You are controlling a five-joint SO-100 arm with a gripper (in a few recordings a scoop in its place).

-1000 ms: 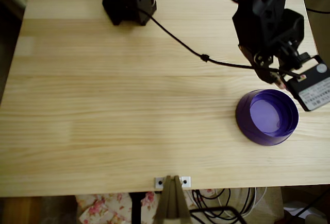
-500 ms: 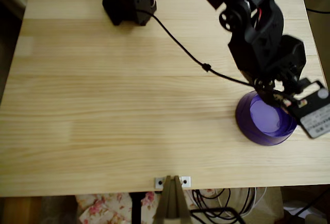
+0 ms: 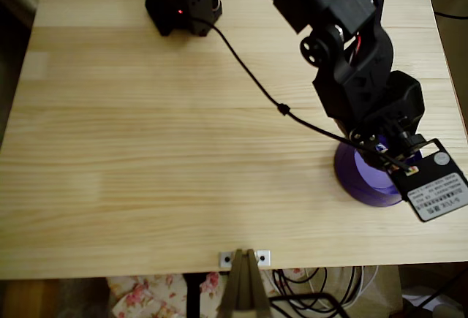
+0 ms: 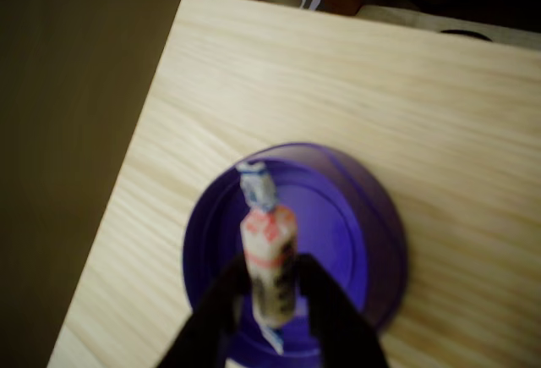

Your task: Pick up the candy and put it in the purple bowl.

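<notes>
Pink-white candy between fingers

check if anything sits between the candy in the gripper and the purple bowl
Nothing visible does. In the wrist view the gripper holds the candy above the purple bowl, whose inside looks empty beneath it. The overhead view shows the arm over the bowl.

One camera hangs high up and looks straight down on the whole worktop, with the arm's base at the top edge. The other camera sits on the arm's wrist, close in, and looks down past the tool. Both views share the purple bowl near the worktop's edge; in the wrist view, the purple bowl looks big.
</notes>
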